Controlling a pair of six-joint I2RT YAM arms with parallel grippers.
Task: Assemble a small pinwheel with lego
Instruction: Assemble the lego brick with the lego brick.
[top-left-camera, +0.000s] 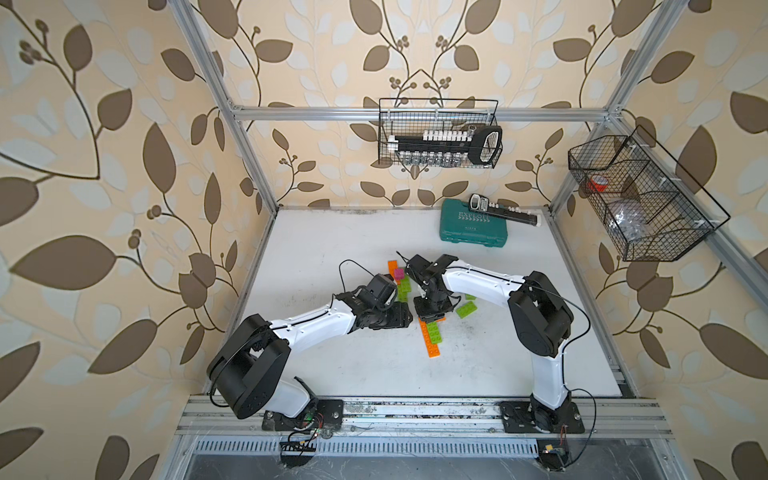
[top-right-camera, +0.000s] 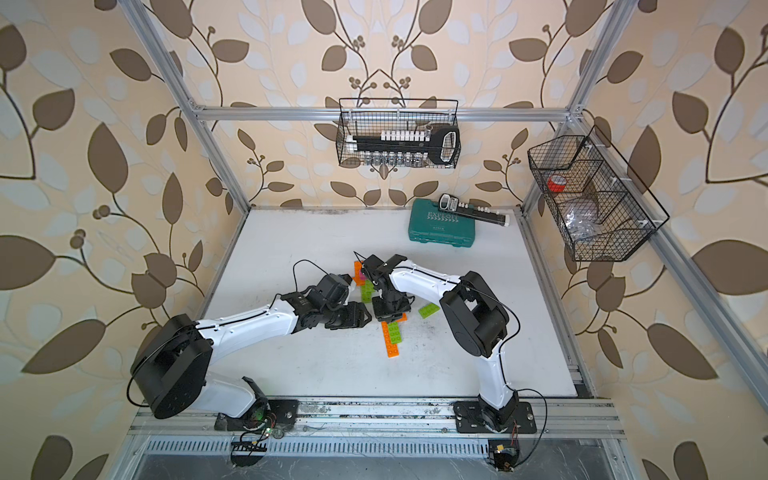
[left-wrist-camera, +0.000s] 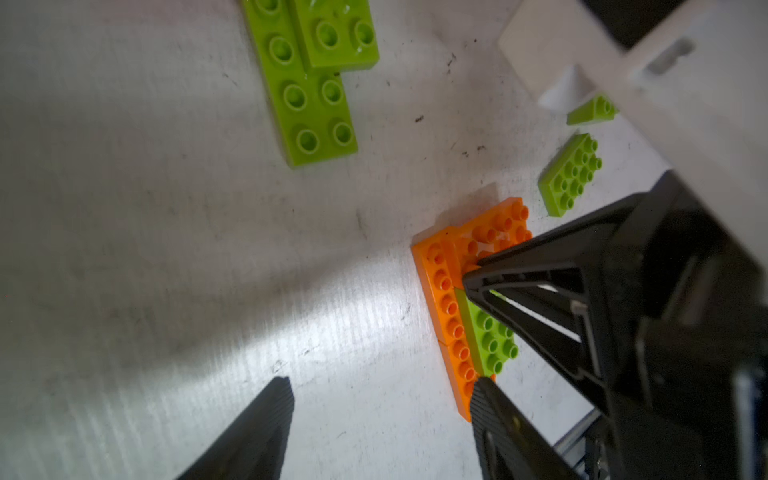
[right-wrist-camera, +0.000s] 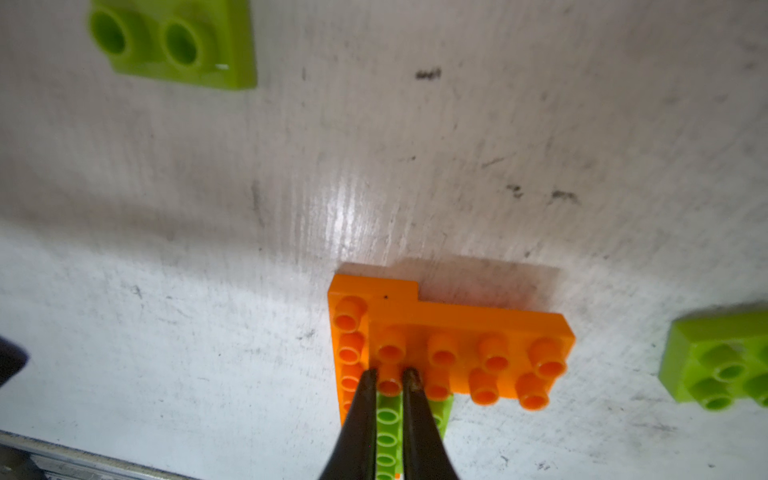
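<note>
On the white table lies a lego build: a long orange strip (top-left-camera: 432, 347) (left-wrist-camera: 446, 299) with a lime-green brick (top-left-camera: 434, 332) (left-wrist-camera: 492, 340) on top and an orange 2x4 brick (right-wrist-camera: 469, 349) crossing its far end. My right gripper (right-wrist-camera: 390, 374) (top-left-camera: 430, 316) points straight down, its jaws shut on one stud of that orange brick. Just left of the build, my left gripper (left-wrist-camera: 384, 384) (top-left-camera: 401, 319) stands open over bare table with nothing between its fingers; one fingertip (left-wrist-camera: 484, 388) is by the strip's near end. Behind lie an orange brick (top-left-camera: 392, 266), a small pink one (top-left-camera: 399, 273) and stacked green bricks (top-left-camera: 404, 287) (left-wrist-camera: 311, 104).
Loose green bricks (top-left-camera: 465, 309) (left-wrist-camera: 569, 174) lie right of the build, under the right forearm. A teal tool case (top-left-camera: 473, 226) with a socket rail (top-left-camera: 505, 214) sits at the back right. Wire baskets (top-left-camera: 440, 133) (top-left-camera: 640, 199) hang on the frame. An aluminium rail (top-left-camera: 415, 411) borders the table's front.
</note>
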